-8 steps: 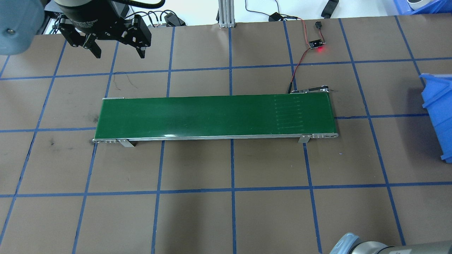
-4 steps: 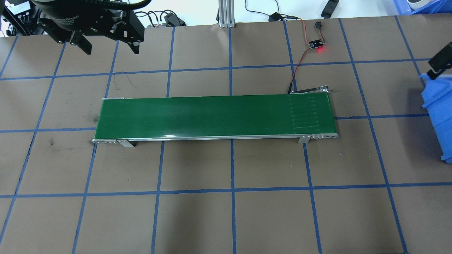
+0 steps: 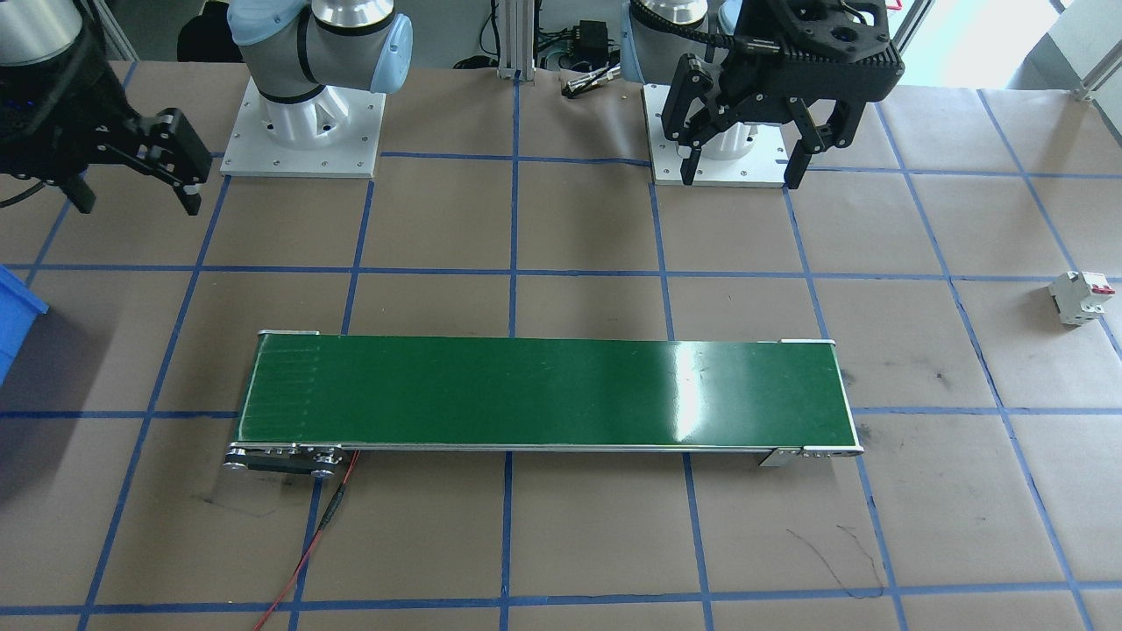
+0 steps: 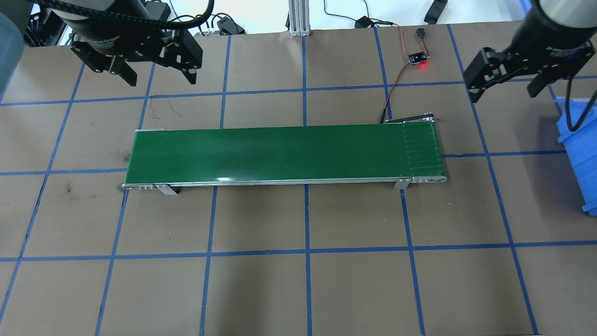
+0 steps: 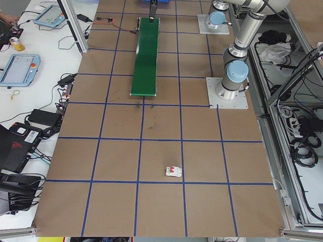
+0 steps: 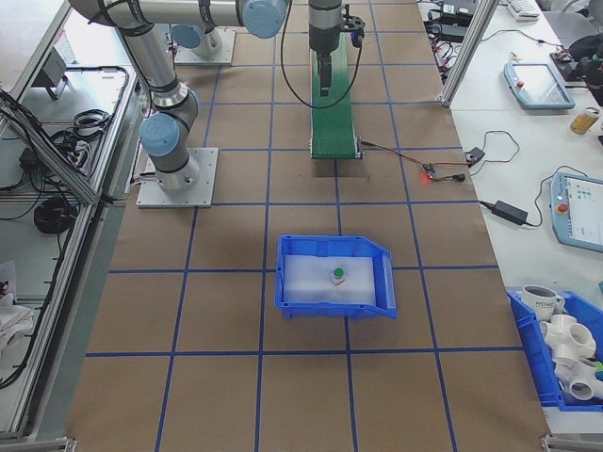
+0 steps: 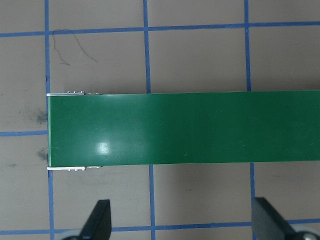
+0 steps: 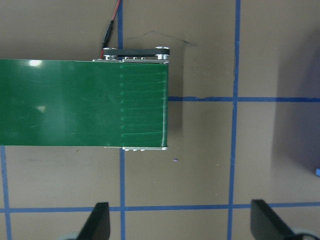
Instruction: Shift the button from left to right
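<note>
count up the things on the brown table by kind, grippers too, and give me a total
button: 1
blue bin: 1
circuit breaker: 1
green conveyor belt: 1
grippers, left gripper and right gripper: 2
small circuit board with a red light: 1
total: 7

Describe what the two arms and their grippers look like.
Both arms are silver-grey tubes with pale blue joint caps, bolted to white square base plates. The left gripper and right gripper are matte black, each with two linked, tapering fingers. The wrist bodies are black cylinders with small white lettering, and black cables loop from them. In the wrist views the fingertips show as dark wedges.
</note>
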